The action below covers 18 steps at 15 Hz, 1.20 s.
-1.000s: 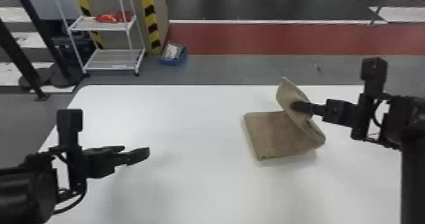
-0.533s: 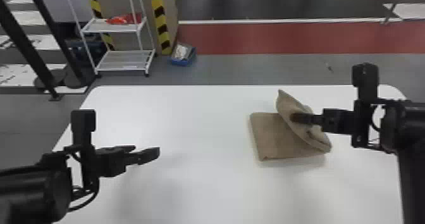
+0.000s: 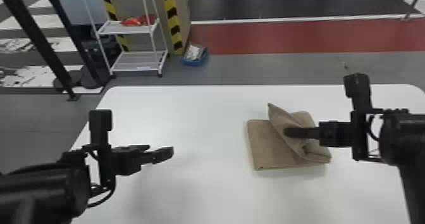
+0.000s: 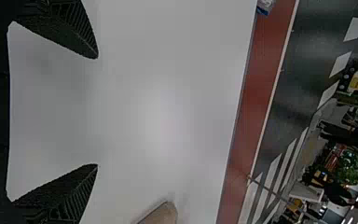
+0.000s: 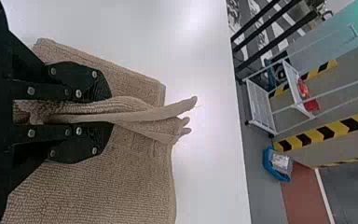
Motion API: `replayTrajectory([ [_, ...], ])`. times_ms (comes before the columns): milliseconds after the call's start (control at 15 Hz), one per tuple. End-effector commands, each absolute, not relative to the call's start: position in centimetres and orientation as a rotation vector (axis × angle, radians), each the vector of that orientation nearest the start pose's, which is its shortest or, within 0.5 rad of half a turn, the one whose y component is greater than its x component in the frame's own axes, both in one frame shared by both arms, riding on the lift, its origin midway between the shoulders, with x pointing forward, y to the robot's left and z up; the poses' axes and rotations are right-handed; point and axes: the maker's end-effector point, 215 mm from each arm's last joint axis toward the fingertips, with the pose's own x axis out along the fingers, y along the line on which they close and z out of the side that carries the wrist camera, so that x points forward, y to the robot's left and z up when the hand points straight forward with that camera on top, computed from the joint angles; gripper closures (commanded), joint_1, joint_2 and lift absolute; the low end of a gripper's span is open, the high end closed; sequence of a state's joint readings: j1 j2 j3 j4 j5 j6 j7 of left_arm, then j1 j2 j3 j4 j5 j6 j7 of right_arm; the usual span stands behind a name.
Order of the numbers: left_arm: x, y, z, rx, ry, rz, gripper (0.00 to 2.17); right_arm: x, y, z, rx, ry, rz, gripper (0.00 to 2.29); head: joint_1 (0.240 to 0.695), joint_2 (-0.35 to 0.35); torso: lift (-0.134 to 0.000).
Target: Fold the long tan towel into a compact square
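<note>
The tan towel (image 3: pixel 268 144) lies partly folded on the right half of the white table, with a layered flap lifted over its right part. My right gripper (image 3: pixel 286 132) is at that raised flap. In the right wrist view, my right gripper (image 5: pixel 109 112) is shut on the towel (image 5: pixel 121 186), pinching several layers between its fingers. Over bare table at the left stands my left gripper (image 3: pixel 161 150), well away from the towel. Its fingers are wide apart with nothing between them in the left wrist view, where my left gripper (image 4: pixel 98 111) shows and a towel corner (image 4: pixel 161 214) pokes in.
The white table (image 3: pixel 196 119) spans the work area, its far edge beyond the towel. On the floor behind stand a white wire shelf (image 3: pixel 136 60) with a red item and a blue bin (image 3: pixel 194 60); dark posts rise at the far left.
The towel's raised flap has swung down and to the left with my right gripper, and more of its folded end now shows behind. The left gripper stays open.
</note>
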State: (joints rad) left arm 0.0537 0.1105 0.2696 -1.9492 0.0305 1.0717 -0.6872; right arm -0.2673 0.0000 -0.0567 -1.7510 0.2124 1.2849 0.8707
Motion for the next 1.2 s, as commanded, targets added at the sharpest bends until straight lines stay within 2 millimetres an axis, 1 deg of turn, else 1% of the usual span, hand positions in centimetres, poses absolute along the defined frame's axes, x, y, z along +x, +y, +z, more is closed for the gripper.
replayTrajectory([
  [0,48.4,26.3,-42.8,-0.249,0.682,-0.381,0.05,52.5,-12.4,-39.7,0.293,0.811,0.659,0.0,0.695,0.133,-0.125],
  [67,48.4,26.3,-42.8,-0.249,0.682,-0.381,0.05,52.1,-11.7,-39.0,0.337,0.796,0.701,0.0,0.695,0.14,-0.125],
  [133,48.3,26.2,-42.8,-0.248,0.682,-0.383,0.05,52.0,-11.5,-38.5,0.372,0.778,0.723,0.01,0.695,0.152,-0.125],
  [200,48.4,26.2,-42.7,-0.248,0.681,-0.383,0.05,52.2,-11.6,-37.7,0.407,0.75,0.737,0.04,0.695,0.157,-0.125],
  [267,48.4,26.2,-42.6,-0.246,0.678,-0.384,0.05,52.5,-12.1,-36.9,0.448,0.722,0.739,0.05,0.695,0.16,-0.125],
  [333,48.2,26.2,-42.7,-0.247,0.679,-0.384,0.06,53.1,-12.7,-36.1,0.468,0.694,0.73,0.07,0.695,0.161,-0.125],
  [400,48.2,26.2,-42.7,-0.247,0.681,-0.384,0.07,54.3,-13.6,-36.1,0.428,0.666,0.682,0.11,0.695,0.159,-0.125],
  [467,48.1,26.1,-42.8,-0.247,0.683,-0.386,0.07,55.8,-14.7,-36.2,0.372,0.636,0.626,0.28,0.695,0.146,-0.125],
  [533,48.1,26.1,-42.8,-0.246,0.682,-0.386,0.07,56.6,-15.2,-36.4,0.355,0.636,0.606,0.59,0.695,0.137,-0.125],
  [600,48.1,26.0,-42.8,-0.245,0.682,-0.387,0.07,57.6,-15.3,-36.7,0.324,0.637,0.589,1.25,0.695,0.126,-0.125],
  [667,48.0,26.0,-42.8,-0.245,0.682,-0.387,0.07,58.2,-15.8,-38.0,0.25,0.661,0.532,1.99,0.695,0.119,-0.125],
  [733,47.8,26.0,-42.9,-0.244,0.684,-0.387,0.07,58.5,-15.8,-39.0,0.183,0.683,0.507,2.07,0.695,0.114,-0.125],
  [867,47.7,26.1,-42.8,-0.242,0.683,-0.386,0.07,58.7,-14.3,-40.7,0.074,0.709,0.518,2.07,0.695,0.103,-0.125],
  [933,47.6,26.0,-42.7,-0.241,0.682,-0.386,0.07,58.7,-13.6,-41.0,0.04,0.708,0.529,2.07,0.695,0.107,-0.125],
  [1133,47.5,26.1,-42.5,-0.239,0.679,-0.386,0.07,57.9,-11.5,-41.9,0.014,0.733,0.569,2.07,0.695,0.126,-0.125],
])
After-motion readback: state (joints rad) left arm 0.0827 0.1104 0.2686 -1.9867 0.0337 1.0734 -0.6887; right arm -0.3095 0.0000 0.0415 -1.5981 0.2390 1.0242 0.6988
